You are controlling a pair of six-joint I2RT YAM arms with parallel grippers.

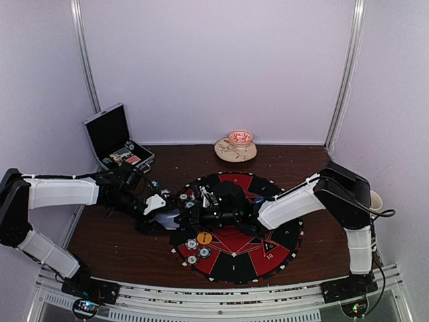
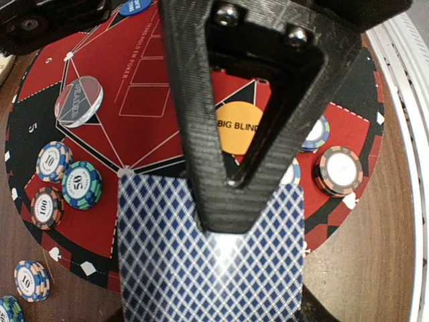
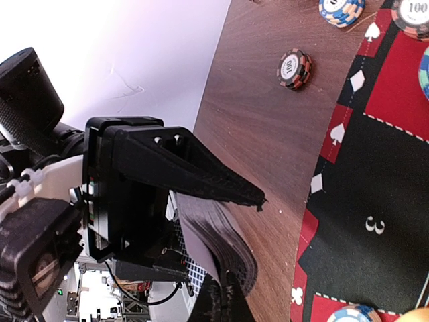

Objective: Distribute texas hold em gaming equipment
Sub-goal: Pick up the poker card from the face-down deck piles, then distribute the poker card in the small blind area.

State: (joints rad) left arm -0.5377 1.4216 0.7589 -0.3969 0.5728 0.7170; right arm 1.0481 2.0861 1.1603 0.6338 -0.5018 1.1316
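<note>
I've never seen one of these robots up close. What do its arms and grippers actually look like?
Both the left arm and the right arm have smooth white shells between chunky black joints. A thin black cable loops beside the right one. The left gripper is matte black, ribbed plastic, its finger a hollow triangle with two silver screws.

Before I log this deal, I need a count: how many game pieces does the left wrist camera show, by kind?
Chips: 8
Discs: 3
Card stack: 1
Total: 12
</note>
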